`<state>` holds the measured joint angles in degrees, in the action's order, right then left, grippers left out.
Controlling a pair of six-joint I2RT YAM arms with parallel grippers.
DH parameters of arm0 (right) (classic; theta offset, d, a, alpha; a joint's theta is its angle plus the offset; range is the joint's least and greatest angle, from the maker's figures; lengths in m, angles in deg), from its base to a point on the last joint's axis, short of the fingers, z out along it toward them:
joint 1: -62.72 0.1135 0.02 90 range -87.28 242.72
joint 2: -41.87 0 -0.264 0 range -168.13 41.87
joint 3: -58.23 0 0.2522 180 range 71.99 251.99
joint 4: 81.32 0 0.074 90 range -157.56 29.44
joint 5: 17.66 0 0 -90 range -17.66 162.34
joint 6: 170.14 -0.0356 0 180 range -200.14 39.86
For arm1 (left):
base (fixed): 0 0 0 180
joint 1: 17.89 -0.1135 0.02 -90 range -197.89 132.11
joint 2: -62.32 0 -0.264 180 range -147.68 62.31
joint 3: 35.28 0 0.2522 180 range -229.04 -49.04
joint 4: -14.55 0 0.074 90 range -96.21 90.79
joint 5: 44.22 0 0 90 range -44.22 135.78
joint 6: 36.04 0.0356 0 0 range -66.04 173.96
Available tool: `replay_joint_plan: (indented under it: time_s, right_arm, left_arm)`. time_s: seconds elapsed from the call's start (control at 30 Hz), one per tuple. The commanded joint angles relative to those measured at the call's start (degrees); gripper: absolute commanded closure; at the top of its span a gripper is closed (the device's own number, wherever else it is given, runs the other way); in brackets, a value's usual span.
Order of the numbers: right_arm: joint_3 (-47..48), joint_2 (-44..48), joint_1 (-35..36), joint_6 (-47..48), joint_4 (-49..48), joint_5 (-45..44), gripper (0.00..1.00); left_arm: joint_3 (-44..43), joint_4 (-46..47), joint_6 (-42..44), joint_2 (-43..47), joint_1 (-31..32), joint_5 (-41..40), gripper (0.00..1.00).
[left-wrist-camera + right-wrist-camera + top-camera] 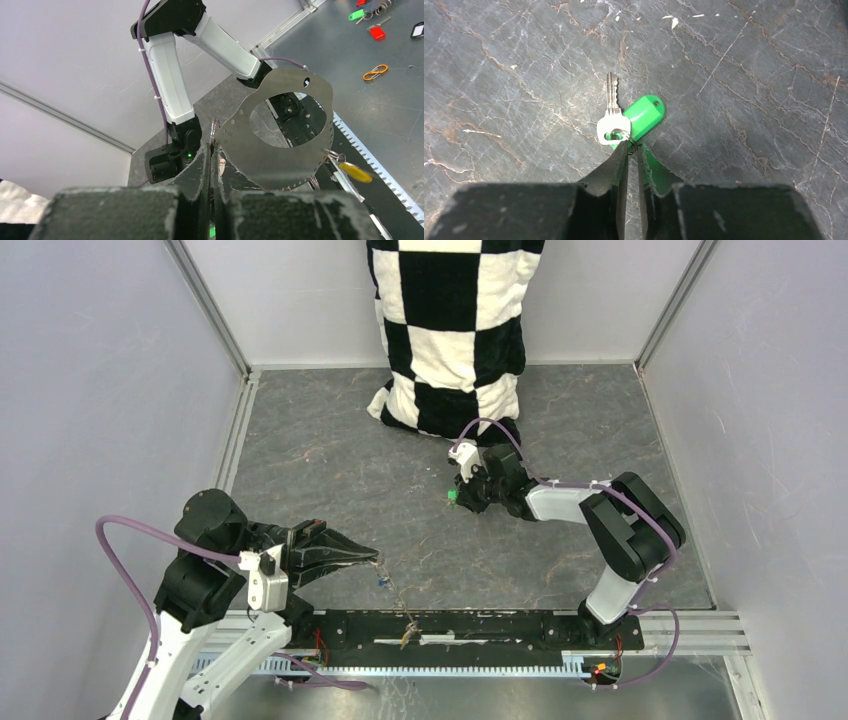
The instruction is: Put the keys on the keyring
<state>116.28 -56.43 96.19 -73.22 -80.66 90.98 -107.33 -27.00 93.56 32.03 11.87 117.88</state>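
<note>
My left gripper (372,558) (214,150) is shut on the edge of the keyring (280,135), a grey flat strap loop held in the air near the front rail. The keyring shows edge-on in the top view (395,600). A yellow key (355,171) hangs from its lower edge, and a blue key (383,583) shows beside it. The green key (644,114) (453,497) lies on the table mid-right with its silver blade and a small ring. My right gripper (464,492) (633,147) is down at the table, closing on that small ring.
A black-and-white checkered cloth (450,330) hangs at the back centre, close behind the right gripper. Grey walls enclose the table. The black front rail (480,628) runs between the arm bases. Beyond it, in the left wrist view, lie an orange carabiner (375,73) and red tags (377,33).
</note>
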Motion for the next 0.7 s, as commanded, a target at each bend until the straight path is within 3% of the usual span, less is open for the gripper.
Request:
replay_joint_plan:
  time_s: [0.0,0.2,0.43,0.53,0.67]
  right_arm:
    - [0.62,1.4,-0.18,-0.79,-4.54,4.92,0.87]
    - [-4.1,6.3,-0.2,0.62,-9.45,7.99,0.99]
    - [-9.37,13.46,-0.16,0.9,-13.09,11.72,1.0]
    - [-13.63,22.59,0.33,2.52,-15.63,12.94,1.0]
    - [-15.34,36.89,3.37,7.38,-11.54,10.83,1.0]
  left_arm:
    - [-0.45,-0.94,3.34,0.41,0.13,-0.12,0.98]
    - [-0.43,-1.82,4.36,0.34,0.2,-0.27,0.98]
    - [-0.34,-3.98,6.23,-0.01,0.13,-0.8,0.98]
    - [0.1,-4.5,4.67,-0.67,0.21,-0.19,0.98]
    - [3.0,1.73,-5.36,-1.53,0.14,2.32,0.98]
